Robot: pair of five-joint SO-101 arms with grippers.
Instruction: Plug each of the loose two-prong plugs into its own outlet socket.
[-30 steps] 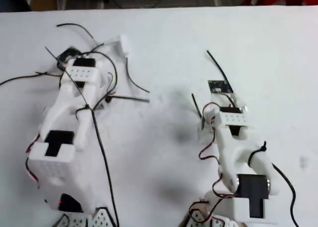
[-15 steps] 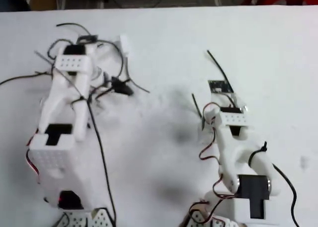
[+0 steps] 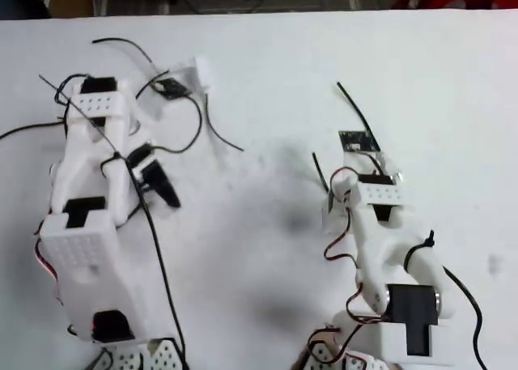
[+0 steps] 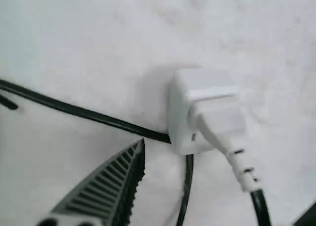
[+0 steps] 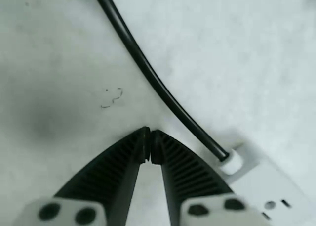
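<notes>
A white socket cube point(image 4: 197, 107) sits on the table with a white plug point(image 4: 222, 129) in it, and the plug's black cord point(image 4: 259, 206) trails away. My left gripper point(image 4: 219, 184) is open right by that cube; one ribbed finger point(image 4: 106, 186) points at its base. From above, the left arm point(image 3: 89, 167) lies at the table's left, near a small white socket point(image 3: 200, 72). My right gripper point(image 5: 149, 147) is shut on nothing, just above the bare table. Beside it is a second white socket point(image 5: 269, 186) with a black cord point(image 5: 148, 67) entering it.
Thin black cords point(image 3: 194, 119) loop over the table around the left arm. The right arm point(image 3: 376, 224) is at the right front. The table's far edge point(image 3: 324, 12) runs along the top.
The left arm has swung to the left, and the black cords and black parts on it have shifted. The right arm has not moved.
</notes>
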